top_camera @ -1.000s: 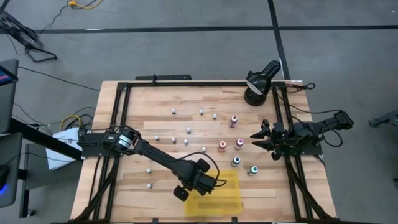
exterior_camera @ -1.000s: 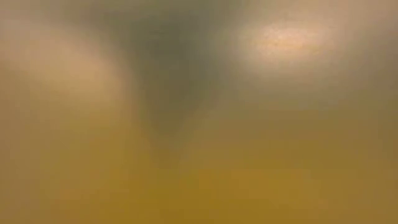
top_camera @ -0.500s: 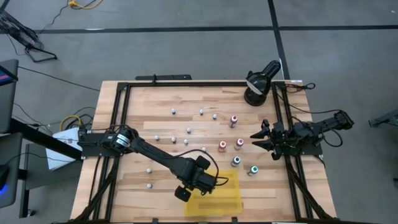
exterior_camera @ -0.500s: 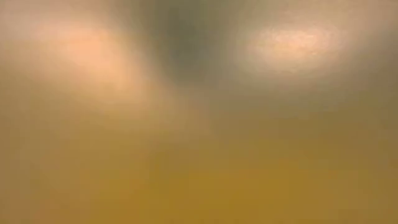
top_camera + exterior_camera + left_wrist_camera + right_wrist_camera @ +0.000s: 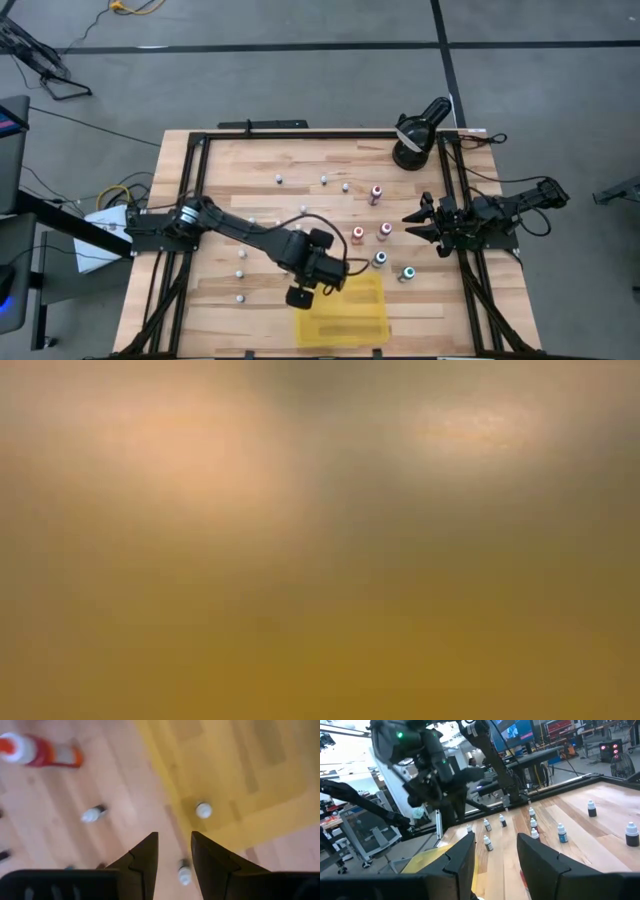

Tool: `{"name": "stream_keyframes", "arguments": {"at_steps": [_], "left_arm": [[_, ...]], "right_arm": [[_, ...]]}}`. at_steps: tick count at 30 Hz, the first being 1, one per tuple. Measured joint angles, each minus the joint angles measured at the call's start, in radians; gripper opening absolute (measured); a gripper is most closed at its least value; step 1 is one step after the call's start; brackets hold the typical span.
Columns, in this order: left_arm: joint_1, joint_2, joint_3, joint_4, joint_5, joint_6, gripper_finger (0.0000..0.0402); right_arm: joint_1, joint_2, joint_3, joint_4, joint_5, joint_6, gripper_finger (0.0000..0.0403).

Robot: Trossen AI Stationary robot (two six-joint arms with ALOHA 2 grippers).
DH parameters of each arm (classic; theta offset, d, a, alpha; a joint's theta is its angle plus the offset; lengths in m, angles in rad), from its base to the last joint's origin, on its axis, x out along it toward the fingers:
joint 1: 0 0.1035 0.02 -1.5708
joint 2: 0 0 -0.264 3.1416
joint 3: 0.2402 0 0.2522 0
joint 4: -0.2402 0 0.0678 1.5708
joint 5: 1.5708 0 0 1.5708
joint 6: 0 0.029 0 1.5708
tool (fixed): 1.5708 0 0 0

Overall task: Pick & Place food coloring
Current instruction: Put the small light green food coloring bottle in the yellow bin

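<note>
— Wooden tabletop (image 5: 250,170), dropper bottles scattered about, yellow tray (image 5: 350,318) at the near edge. Where's the left gripper (image 5: 174,851)?

— Above the tray's corner, jaws apart and empty. One food coloring bottle (image 5: 203,810) already lies in the tray. Right gripper (image 5: 495,850) waits at the side, jaws parted.

— Next?

— Probably reaching for another bottle (image 5: 357,236) and closing on it.

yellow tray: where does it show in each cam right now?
High view: yellow tray, near table edge, under the left gripper.
Low view: only a yellow blur, cannot tell.
Left wrist view: tray past the fingertips.
Right wrist view: tray far off.
Shared landmark: the left arm beside it.
</note>
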Motion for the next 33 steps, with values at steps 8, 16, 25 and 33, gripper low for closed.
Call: {"name": "stream_keyframes", "arguments": {"at_steps": [8, 16, 25, 33], "left_arm": [[0.029, -0.07, -0.063, -0.096, -0.02, 0.016, 0.0109], [0.047, -0.299, -0.428, 0.083, -0.026, 0.096, 0.0109], [0.084, -0.596, -0.859, 0.22, -0.068, -0.111, 0.0109], [0.155, -0.803, -1.121, 0.312, -0.109, -0.235, 0.0109]], "right_arm": [[0.0, 0.0, 0.0, 0.0, 0.0, 0.0, 0.0139], [0.0, 0.0, 0.0, 0.0, 0.0, 0.0, 0.0138], [0.0, 0.0, 0.0, 0.0, 0.0, 0.0, 0.0137], [0.0, 0.0, 0.0, 0.0, 0.0, 0.0, 0.0138]]}}
